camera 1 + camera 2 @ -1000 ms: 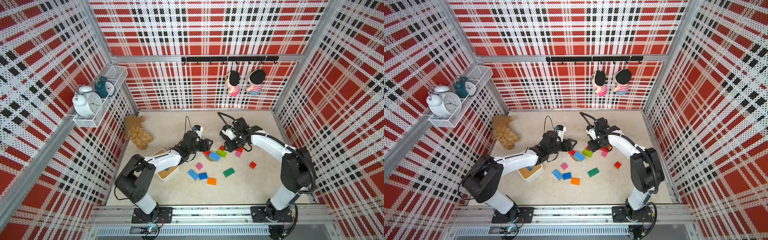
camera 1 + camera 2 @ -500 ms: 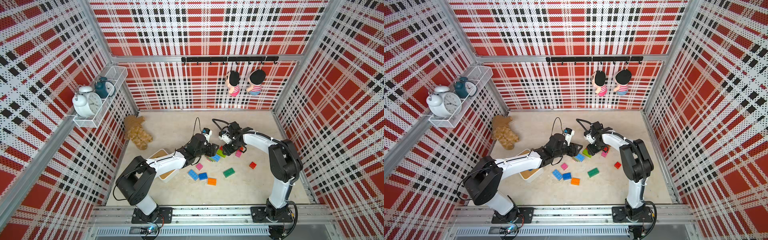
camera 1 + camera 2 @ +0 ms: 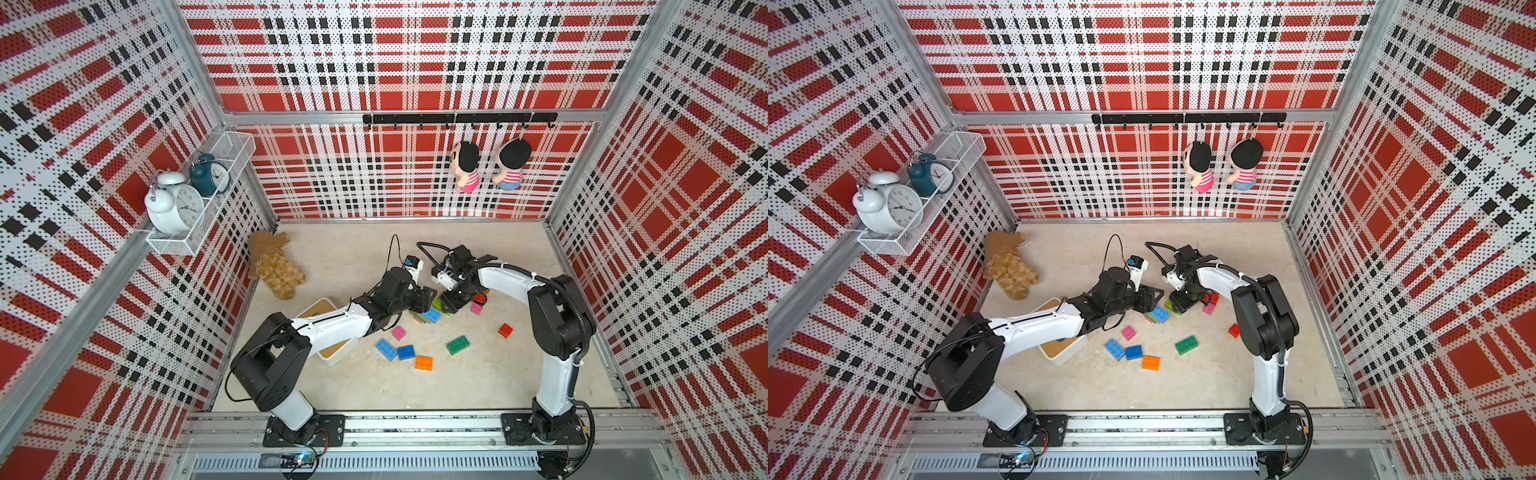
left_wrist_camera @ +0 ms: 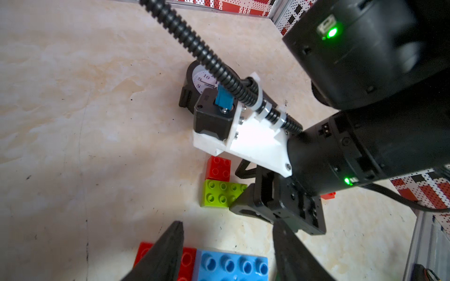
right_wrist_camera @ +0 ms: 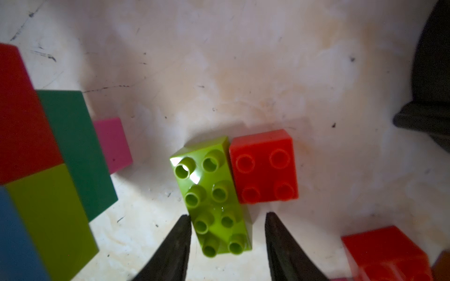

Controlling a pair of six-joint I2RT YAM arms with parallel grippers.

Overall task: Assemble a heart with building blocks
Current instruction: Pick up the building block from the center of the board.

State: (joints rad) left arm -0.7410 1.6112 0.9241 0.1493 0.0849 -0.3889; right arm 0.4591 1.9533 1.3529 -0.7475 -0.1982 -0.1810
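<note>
A lime brick (image 5: 214,202) lies studs-up on the floor against a small red brick (image 5: 264,166). My right gripper (image 5: 227,215) is open and straddles its near end, with one finger close to its side and a gap at the other. In both top views this gripper (image 3: 451,305) hangs over the lime brick (image 3: 438,305). A joined cluster of red, dark green, pink, lime and blue bricks (image 5: 48,170) lies beside it. My left gripper (image 4: 227,221) is open over the cluster's blue brick (image 4: 231,266), one finger crossing a red brick (image 4: 188,259).
Loose bricks lie nearer the front: pink (image 3: 398,332), two blue (image 3: 395,351), orange (image 3: 423,363), green (image 3: 457,345), red (image 3: 505,330). A white box (image 3: 332,357) sits under my left arm. A plush toy (image 3: 274,266) lies at the back left. A black clock (image 4: 202,79) lies behind the right wrist.
My left arm has reached rightwards to the brick cluster. My right gripper has come down and in over the lime brick, and its jaws have narrowed.
</note>
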